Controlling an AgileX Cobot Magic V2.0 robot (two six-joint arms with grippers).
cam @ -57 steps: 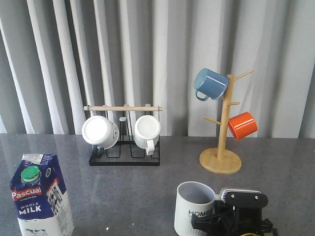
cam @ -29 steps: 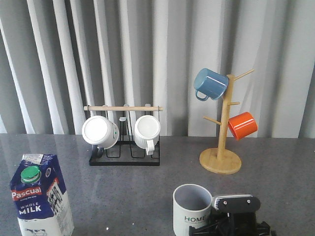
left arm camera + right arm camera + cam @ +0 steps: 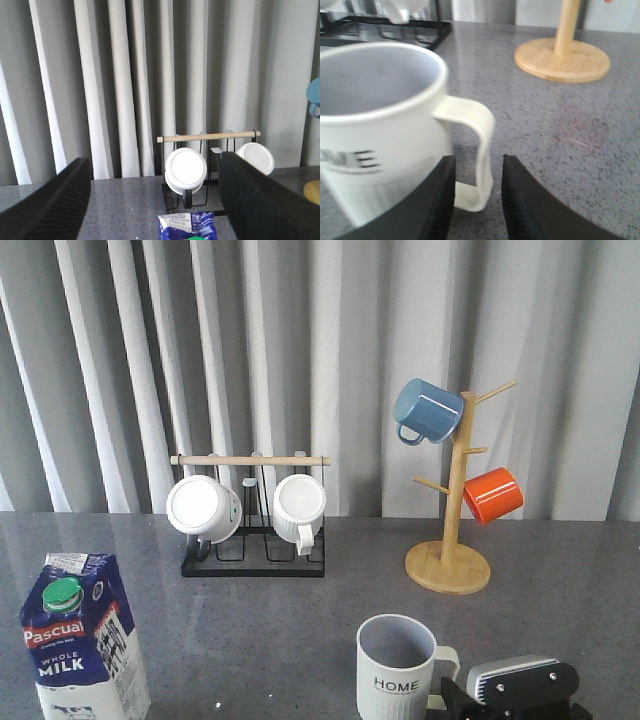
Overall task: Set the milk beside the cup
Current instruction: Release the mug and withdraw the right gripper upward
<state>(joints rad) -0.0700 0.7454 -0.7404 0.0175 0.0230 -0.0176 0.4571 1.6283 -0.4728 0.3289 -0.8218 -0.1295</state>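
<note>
Grey speckled surface [image 3: 280, 625] under pleated curtains: the right end effector [image 3: 479, 200] sits parted around the cup [image 3: 397, 668] handle at 5 o'clock, fingers [image 3: 522, 202] apparently not pressing it. Left end effector [image 3: 150, 200] spreads wide out of view, back from the milk [image 3: 82, 640] at 8 o'clock, its base cropped. Mug rack [image 3: 252, 510] and wooden tree [image 3: 450, 530] stand behind.

The milk [image 3: 83, 638] is stood on the worktop [image 3: 300, 620] at about 8 o'clock, well apart from the cup [image 3: 398, 668], which is placed near 5 o'clock. Just to the right of the cup, the right tool [image 3: 479, 202] is found with the cup's handle between its fingers. A mug rack [image 3: 253, 515] is set behind at 11 o'clock, and a mug tree [image 3: 450, 495] at 2 o'clock.
</note>
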